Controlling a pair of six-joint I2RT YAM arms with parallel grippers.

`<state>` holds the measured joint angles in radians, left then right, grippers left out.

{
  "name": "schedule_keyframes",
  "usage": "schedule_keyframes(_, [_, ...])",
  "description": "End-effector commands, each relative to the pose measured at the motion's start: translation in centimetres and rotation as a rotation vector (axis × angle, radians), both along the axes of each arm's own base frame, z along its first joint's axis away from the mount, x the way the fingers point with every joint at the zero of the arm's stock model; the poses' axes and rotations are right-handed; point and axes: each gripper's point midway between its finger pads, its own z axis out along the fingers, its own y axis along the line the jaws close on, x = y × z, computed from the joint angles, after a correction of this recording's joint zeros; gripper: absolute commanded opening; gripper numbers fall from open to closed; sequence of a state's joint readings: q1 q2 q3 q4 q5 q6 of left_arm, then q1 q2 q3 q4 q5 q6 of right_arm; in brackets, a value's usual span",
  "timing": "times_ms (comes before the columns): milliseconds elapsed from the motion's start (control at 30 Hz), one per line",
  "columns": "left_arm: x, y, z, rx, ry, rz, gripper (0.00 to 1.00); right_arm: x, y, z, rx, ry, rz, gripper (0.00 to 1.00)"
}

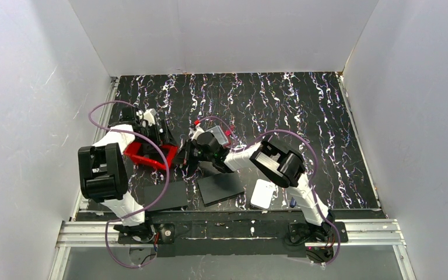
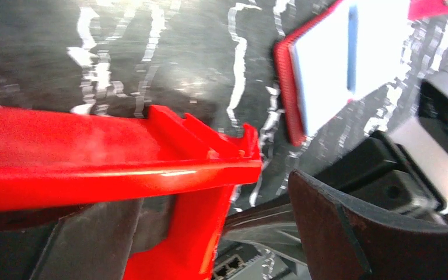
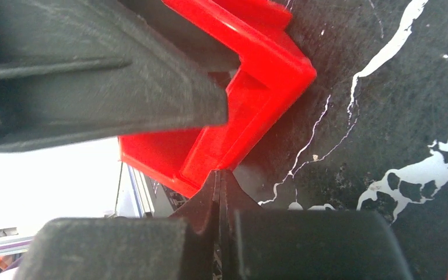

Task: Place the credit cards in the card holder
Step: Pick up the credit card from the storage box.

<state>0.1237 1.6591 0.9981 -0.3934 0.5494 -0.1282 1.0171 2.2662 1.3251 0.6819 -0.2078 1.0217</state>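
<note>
**Right pincer shut at the bin's corner, left one wide**

The right gripper [image 3: 219, 184] has its fingers pressed flat together with nothing seen between them. Its tips are just beside a corner of the red bin [image 3: 256, 76] on the marbled table [image 3: 396, 105]. The left gripper [image 2: 210, 233] stands wide, and the bin's rim crosses between its fingers. It does not seem to clamp the rim, though that close view is blurred. Beyond the bin, the card holder [image 2: 284, 87] lies on the table, with its pale plastic sleeves [image 2: 324, 70] lying open.
</note>
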Motion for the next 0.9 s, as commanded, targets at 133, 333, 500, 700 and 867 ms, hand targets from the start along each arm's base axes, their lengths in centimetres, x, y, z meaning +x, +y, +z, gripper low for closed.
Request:
schedule_keyframes(133, [-2.4, -3.5, 0.7, -0.159, 0.053, -0.106, 0.87, 0.2, 0.9, 3.2, 0.058, -0.082, 0.013, 0.01])
schedule_keyframes(333, [-1.2, -2.1, 3.9, -0.052, -0.051, -0.076, 0.91, 0.4, 0.6, 3.0, 0.060, -0.079, 0.006, 0.01])
schedule_keyframes(500, [0.6, 1.4, 7.5, 0.155, -0.158, 0.018, 0.92, 0.7, 0.3, 3.4, 0.060, -0.096, -0.017, 0.01])
schedule_keyframes(700, [0.1, 5.3, 7.8, 0.411, -0.185, 0.035, 0.83, 0.8, 0.4, 3.2, 0.058, -0.091, -0.012, 0.01])
schedule_keyframes(867, [-1.1, 6.0, 5.8, 0.546, -0.107, -0.001, 0.75, 0.8, 0.4, 3.0, 0.057, -0.087, -0.009, 0.01])
